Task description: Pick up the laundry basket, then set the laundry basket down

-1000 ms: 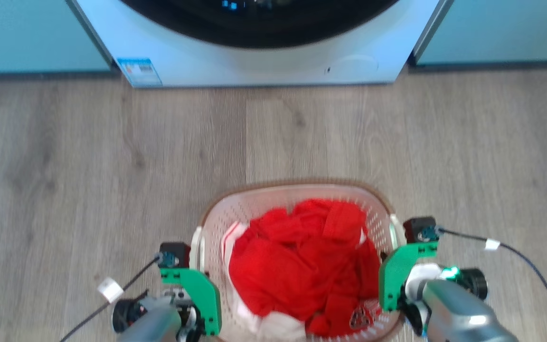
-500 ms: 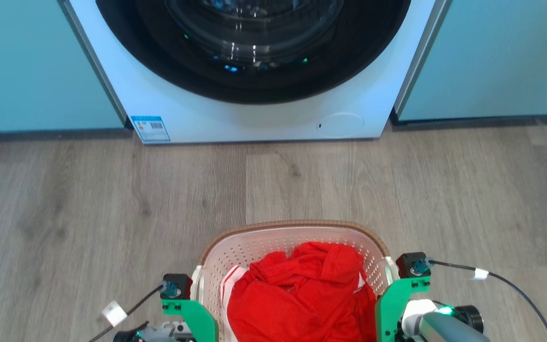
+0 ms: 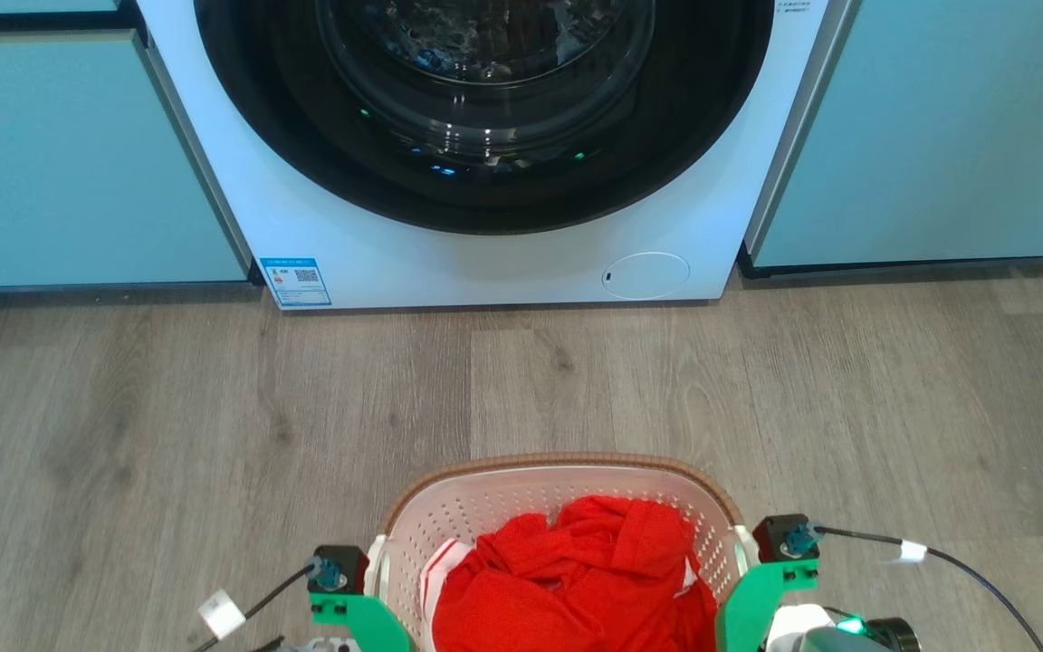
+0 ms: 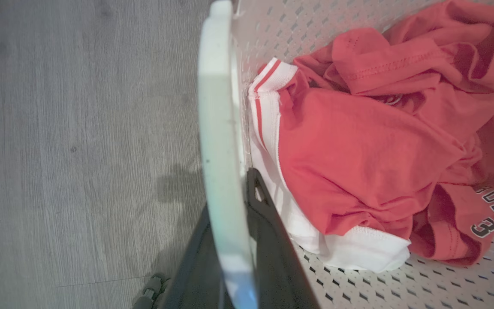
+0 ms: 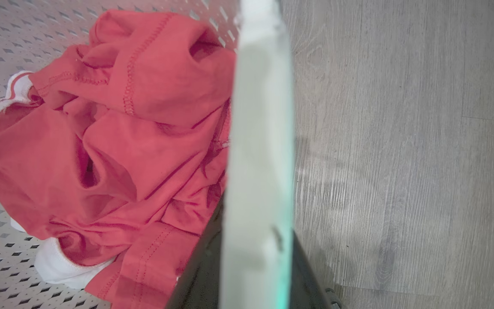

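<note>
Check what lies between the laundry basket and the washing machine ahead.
Only bare wood-look floor, seen in the head view: nothing lies on the stretch from the far rim of the laundry basket to the front of the washing machine.

I count one brown-rimmed white perforated plastic basket (image 3: 485,507), two white side handles (image 4: 219,128) (image 5: 262,128), one heap of red-and-white cloth (image 3: 576,580), one white front-loading washing machine (image 3: 377,254), two teal cabinet fronts (image 3: 78,163) (image 3: 929,136).
</note>
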